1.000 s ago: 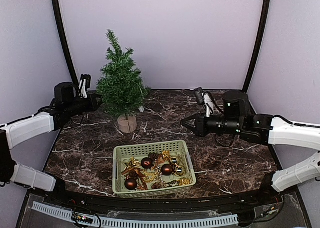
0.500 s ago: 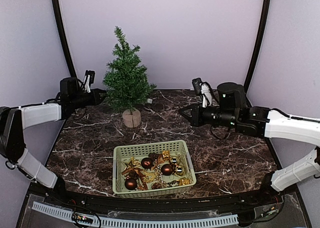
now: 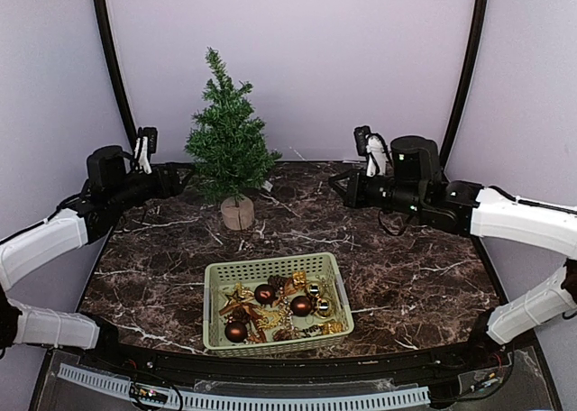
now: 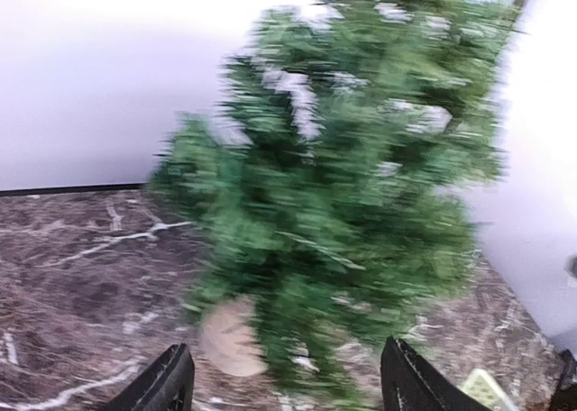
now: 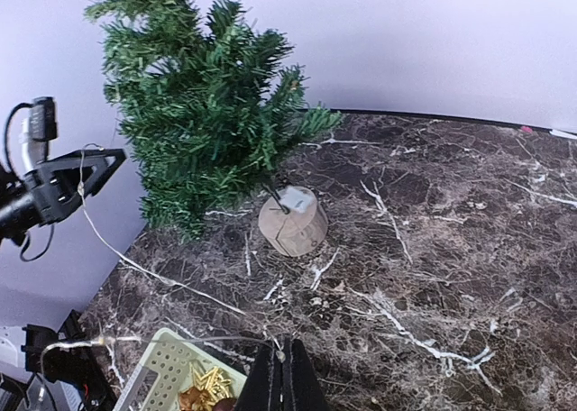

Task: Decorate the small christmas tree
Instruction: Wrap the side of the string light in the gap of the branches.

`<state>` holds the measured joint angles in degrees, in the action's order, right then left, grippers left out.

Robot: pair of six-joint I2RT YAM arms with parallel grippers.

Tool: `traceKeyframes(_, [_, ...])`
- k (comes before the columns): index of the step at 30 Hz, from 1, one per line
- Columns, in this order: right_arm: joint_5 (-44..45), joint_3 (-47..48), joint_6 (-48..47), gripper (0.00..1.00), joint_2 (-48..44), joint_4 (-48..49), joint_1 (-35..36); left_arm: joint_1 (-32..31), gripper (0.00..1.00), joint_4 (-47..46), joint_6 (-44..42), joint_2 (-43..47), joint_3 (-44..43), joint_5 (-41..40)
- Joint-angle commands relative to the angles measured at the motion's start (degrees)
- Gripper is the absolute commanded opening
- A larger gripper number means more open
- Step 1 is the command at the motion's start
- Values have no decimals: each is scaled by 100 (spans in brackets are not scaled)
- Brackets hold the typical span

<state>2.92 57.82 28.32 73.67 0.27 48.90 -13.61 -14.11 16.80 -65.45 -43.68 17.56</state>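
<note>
The left end effector (image 4: 287, 386) had its two fingers (image 4: 168, 384) spread wide apart, gripping nothing, with the lower branches of the small christmas tree (image 3: 229, 145) filling the left wrist view just beyond them; that view was too blurred to tell whether a fingertip brushed the needles. From above it sat just beside the tree at 9 o'clock. The right end effector (image 5: 281, 379) had its fingers pressed together, and whether the thin pale thread beside their tips was pinched could not be told. It hung over the counter (image 3: 406, 267) at 3 o'clock of the tree, well apart from it. The tree stood upright on its round wooden base (image 3: 237, 214) toward 11 o'clock of the counter, near the back edge and the wall. The basket (image 3: 270, 269) of ornaments (image 3: 279, 307) lay at 6 o'clock of the tree, near the front edge. Bare marble stretched between tree and right end effector, and on both sides of the basket.
</note>
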Motion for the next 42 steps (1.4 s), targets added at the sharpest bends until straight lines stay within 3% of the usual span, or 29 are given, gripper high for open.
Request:
traceKeyframes(1, [-143, 232, 122, 0, 316, 280, -233, -692, 74, 467, 682, 535, 342, -871])
traceKeyframes(5, [-270, 274, 190, 0, 469, 438, -342, -1063, 80, 140, 1370, 646, 731, -899])
traceKeyframes(12, [-450, 218, 237, 0, 497, 553, -371, -1389, 82, -281, 1655, -29, 749, -836])
traceKeyframes(17, [-406, 120, 259, 0, 436, 562, -407, -1411, 57, -647, 1720, -341, 533, -782])
traceKeyframes(20, [-406, 92, 259, 0, 418, 562, -414, -1412, 47, -717, 1684, -436, 456, -953])
traceKeyframes(25, [-483, 115, 134, 0, 308, 413, -417, -1408, 10, -500, 1592, -502, 368, -1139])
traceKeyframes(27, [-633, 105, -13, 0, 196, 347, -422, -1416, 1, -407, 1587, -399, 405, -1244])
traceKeyframes(36, [-1468, 216, -779, 0, -196, -549, 74, -1306, 0, 480, 1344, 303, 361, -1308])
traceKeyframes(42, [-1858, 174, -780, 0, -334, -627, 374, -514, 0, 508, 1241, 486, 579, -549])
